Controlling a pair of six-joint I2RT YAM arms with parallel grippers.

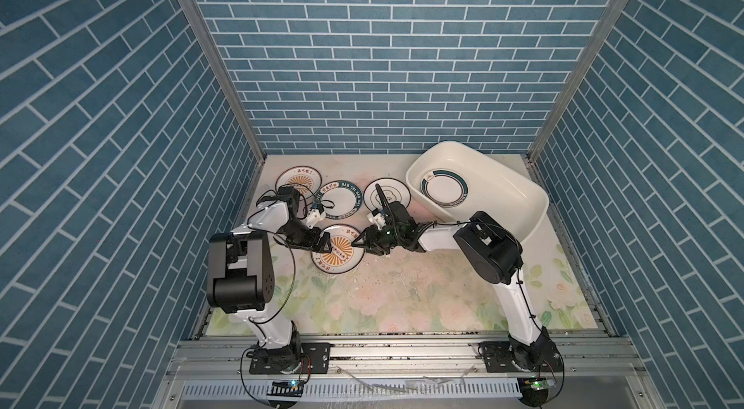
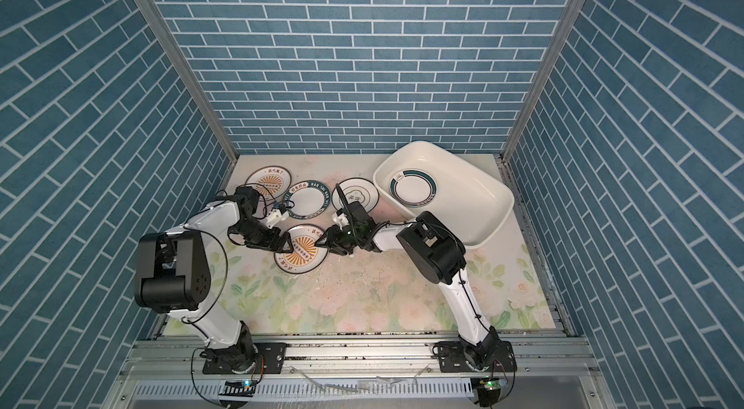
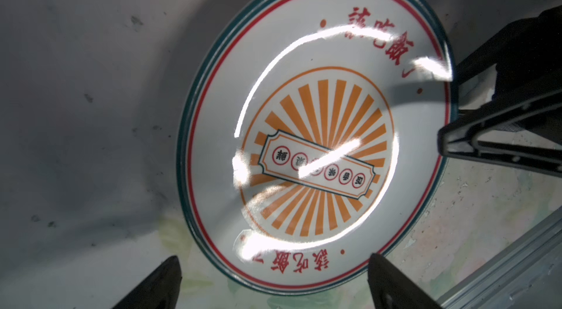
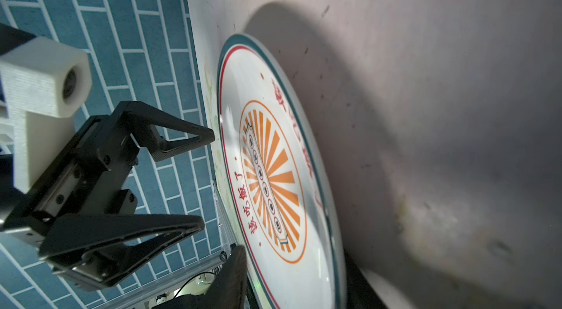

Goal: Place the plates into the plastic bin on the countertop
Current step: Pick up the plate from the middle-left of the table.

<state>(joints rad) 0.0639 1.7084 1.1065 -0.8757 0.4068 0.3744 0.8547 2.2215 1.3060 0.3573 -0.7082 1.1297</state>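
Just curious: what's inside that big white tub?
A plate with a green partial ring lies in the tub. Anything beneath that plate is covered.

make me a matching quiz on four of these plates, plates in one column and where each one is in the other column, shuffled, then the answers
Plates:
1. near sunburst plate
2. partial-ring plate
3. lettered-rim plate
4. far sunburst plate

Places:
A. middle of the back row of three on the countertop
B. inside the plastic bin
C. back left corner
D. rim between the right gripper jaws, opposite the open left gripper

Pairs: 1-D, 2-B, 3-A, 4-C
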